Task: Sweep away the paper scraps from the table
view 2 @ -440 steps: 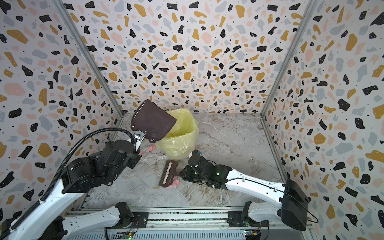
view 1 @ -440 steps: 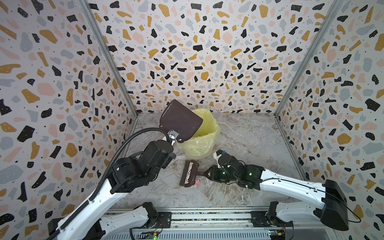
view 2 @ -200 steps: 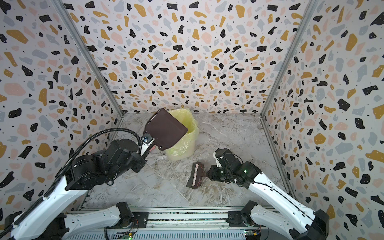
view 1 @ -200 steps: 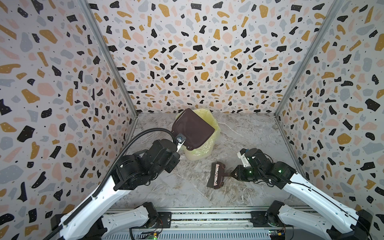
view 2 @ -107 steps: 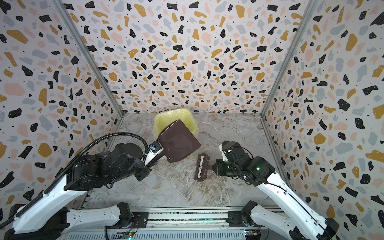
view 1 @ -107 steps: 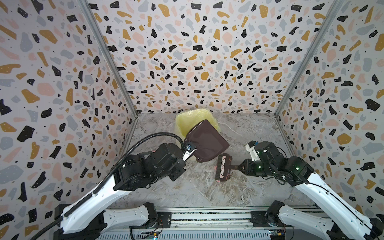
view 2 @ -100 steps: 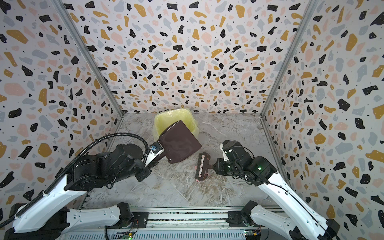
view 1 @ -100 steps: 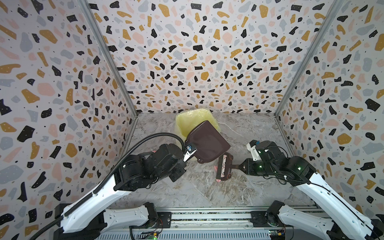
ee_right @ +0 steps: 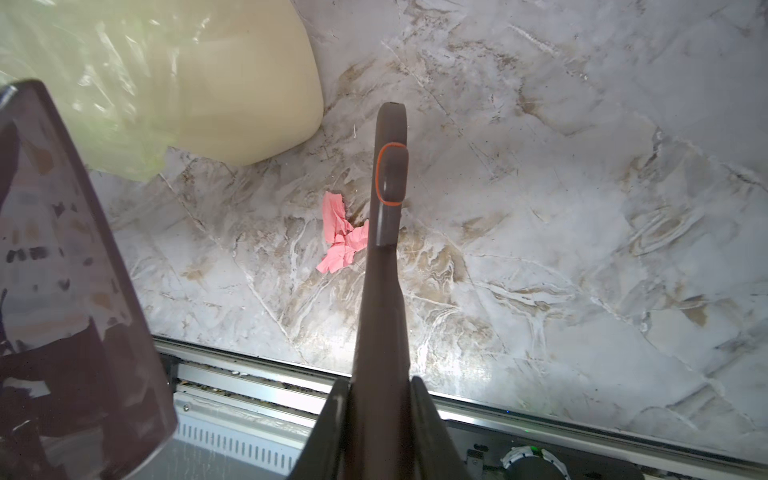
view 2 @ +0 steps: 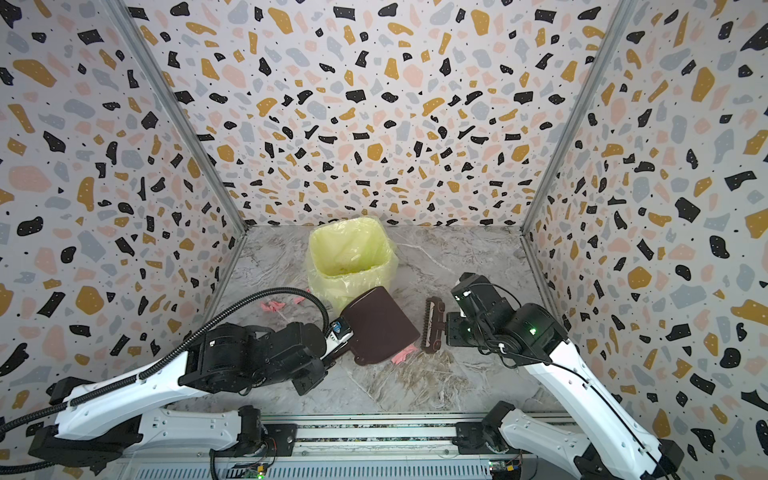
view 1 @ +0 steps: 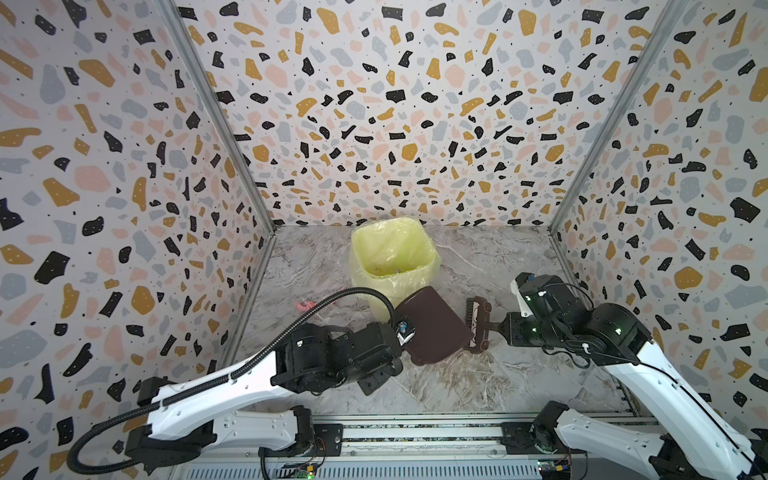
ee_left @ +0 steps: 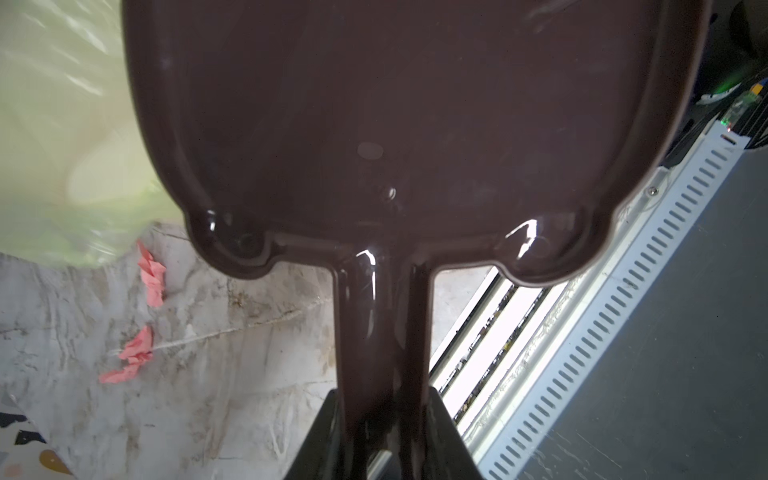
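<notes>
Landmark: yellow-lined bin [view 1: 376,286], standing toward the back of the table [view 1: 457,382].

Left gripper [ee_left: 382,432]: jaws pinching the dustpan [view 1: 432,326] by its handle. Pan sits just in front of the bin, lip turned toward the right arm. It looks tilted; cannot tell whether the lip touches the table.

Right gripper [ee_right: 380,390]: jaws clamped on the brush [view 1: 478,322] handle. Brush head lies front-right of the bin, its long axis running from the bin toward the front rail, bristles facing the pan.

Pink scrap [ee_right: 340,237]: on the table in front of the bin, in the narrow gap between brush head and pan lip, clear of the bristle side. Crumpled strip, long axis roughly parallel to the brush head. The brush is the nearer tool.

Judgement: a short brush push toward the pan, across the scrap's long axis, should carry it in, if the lip is down.

Other pink scraps [view 2: 272,306]: left of the bin, well apart from both tools, not yet swept.
</notes>
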Controlling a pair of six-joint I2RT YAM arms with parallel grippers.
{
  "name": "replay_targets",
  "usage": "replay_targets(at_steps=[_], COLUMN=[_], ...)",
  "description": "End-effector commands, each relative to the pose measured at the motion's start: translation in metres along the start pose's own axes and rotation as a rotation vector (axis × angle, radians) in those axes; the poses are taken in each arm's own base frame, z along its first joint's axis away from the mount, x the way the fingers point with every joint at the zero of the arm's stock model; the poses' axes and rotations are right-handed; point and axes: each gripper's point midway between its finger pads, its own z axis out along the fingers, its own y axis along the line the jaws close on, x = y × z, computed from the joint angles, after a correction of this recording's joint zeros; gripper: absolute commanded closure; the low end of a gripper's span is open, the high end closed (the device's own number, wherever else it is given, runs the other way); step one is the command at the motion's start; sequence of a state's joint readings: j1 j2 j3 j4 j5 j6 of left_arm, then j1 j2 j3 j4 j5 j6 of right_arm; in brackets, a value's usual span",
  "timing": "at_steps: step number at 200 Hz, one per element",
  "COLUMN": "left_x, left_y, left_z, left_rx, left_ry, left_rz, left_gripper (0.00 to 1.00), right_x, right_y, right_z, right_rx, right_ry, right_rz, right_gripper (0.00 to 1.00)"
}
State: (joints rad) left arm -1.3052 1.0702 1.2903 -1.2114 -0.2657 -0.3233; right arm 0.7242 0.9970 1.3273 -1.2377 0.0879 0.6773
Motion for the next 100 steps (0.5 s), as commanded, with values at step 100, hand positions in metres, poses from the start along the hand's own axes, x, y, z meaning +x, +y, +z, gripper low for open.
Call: replay_targets(at_steps=[100], left_x=[0.092], left_y=[-0.03], left_z=[0.066], left_rx=[0.023], left_ry=[0.274], left_rz=[-0.043], left_gripper=[1.0], right_x=[-0.012], right_y=[0.023], right_z=[0.015], right_rx=[0.129], right_ry=[0.063], right_rz=[-0.287], right_gripper=[1.0])
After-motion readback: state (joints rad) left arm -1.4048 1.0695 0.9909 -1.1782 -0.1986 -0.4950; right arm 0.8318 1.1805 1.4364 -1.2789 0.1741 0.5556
